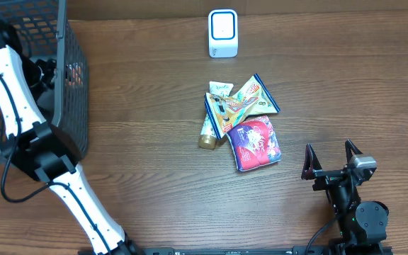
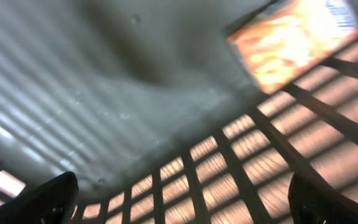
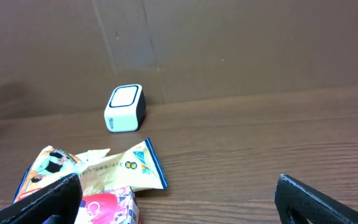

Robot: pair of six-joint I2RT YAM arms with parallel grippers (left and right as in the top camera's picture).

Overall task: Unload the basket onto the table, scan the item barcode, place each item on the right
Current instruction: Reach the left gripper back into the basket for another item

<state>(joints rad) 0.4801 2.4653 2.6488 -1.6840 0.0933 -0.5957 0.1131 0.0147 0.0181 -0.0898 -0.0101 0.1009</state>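
Observation:
A white barcode scanner (image 1: 223, 33) stands at the back of the table, also seen as the scanner (image 3: 125, 107) in the right wrist view. In the middle lies a pile of items: a yellow packet (image 1: 250, 99), a red packet (image 1: 255, 144) and a gold-capped tube (image 1: 207, 131). My left gripper (image 2: 179, 202) is open inside the black mesh basket (image 1: 73, 106), above its floor, with an orange packet (image 2: 297, 37) ahead of it. My right gripper (image 1: 329, 159) stands open and empty at the front right, facing the back of the table, with the yellow packet (image 3: 114, 168) and the red packet (image 3: 107, 208) off to its left.
The basket takes up the far left of the table, and my left arm (image 1: 13, 92) reaches over its rim. A cardboard wall (image 3: 229, 43) stands behind the scanner. Bare wooden tabletop (image 1: 346, 85) lies to the right of the pile.

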